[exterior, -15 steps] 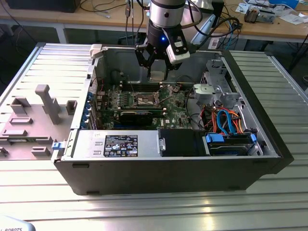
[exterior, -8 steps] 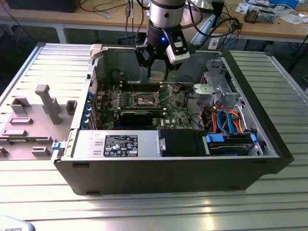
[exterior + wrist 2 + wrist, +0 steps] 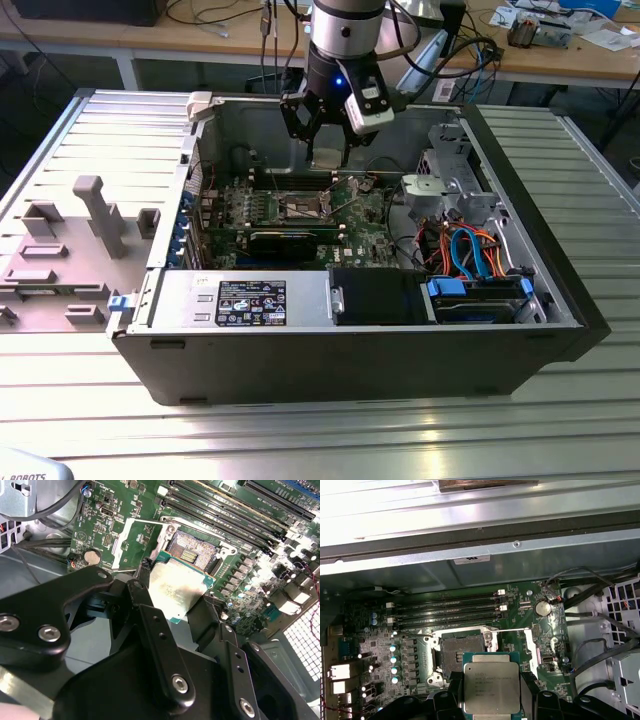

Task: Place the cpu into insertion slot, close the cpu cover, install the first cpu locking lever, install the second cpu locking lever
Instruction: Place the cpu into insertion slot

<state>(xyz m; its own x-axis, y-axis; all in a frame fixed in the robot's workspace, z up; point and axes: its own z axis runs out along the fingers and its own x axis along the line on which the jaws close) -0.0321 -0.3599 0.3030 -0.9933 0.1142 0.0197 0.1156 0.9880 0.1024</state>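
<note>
The end effector (image 3: 492,705) is clamped on the cpu (image 3: 491,687), holding it above the board, just short of the bare insertion slot (image 3: 460,652). Beside the slot the cpu cover (image 3: 121,539) stands open. Seating, cover and both levers are not yet done.

Pincer (image 3: 490,700): clamped on the cpu (image 3: 490,680), hanging in clear air above the green board (image 3: 365,215).
Under the pincer, a little aside: the insertion slot (image 3: 460,652) lies bare, with nothing over it.
Just off the pincer's tip, next to the slot: the cpu cover (image 3: 120,545) is swung back, off the opening.
Beyond the pincer: low memory rows (image 3: 445,611), then the case wall (image 3: 250,125) close by.
Exterior view's right of the pincer: a drive cage (image 3: 450,175) and a cable tangle (image 3: 470,245) crowd in.
Over the pincer: the case top is open.
</note>
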